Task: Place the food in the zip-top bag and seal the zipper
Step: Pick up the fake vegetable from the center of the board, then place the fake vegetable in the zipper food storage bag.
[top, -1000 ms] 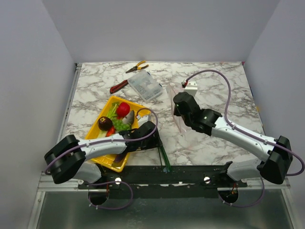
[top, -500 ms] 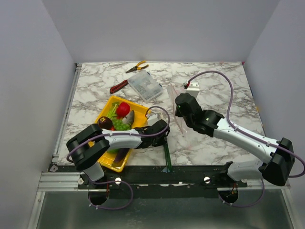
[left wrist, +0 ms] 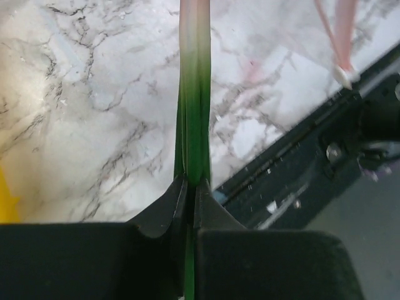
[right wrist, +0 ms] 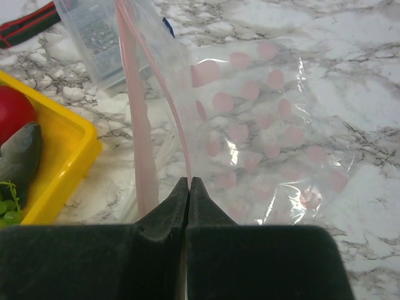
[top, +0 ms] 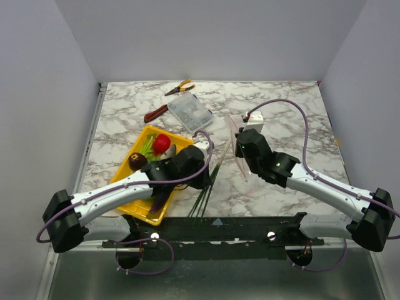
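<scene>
Tray (top: 177,139) = ref pt. In it: tomato (top: 162,143) & brown ball (top: 137,161), not yet bagged.

Just R of the tray, the L claw (left wrist: 189,187) is pinched tight on the leek (left wrist: 194,94), gripping its green stretch. The white end sticks out ahead of the fingers; the green leaves trail back toward the near table edge.

Farther R of the tray, the bag (right wrist: 262,119) has its mouth edge lifted, w/ the rest slumped on the marble. The R claw (right wrist: 189,184) is clamped on the zipper (right wrist: 164,87) strip, nothing else in it.

Key relation: the bag mouth sits ahead & to the R of the leek's white tip, near but not touching. The leek's long axis runs diagonally away from the tray's near-R corner, approx toward the mouth. The L arm is nearer, so it should feed the leek in tip first. How wide the mouth gapes, can't tell.
</scene>
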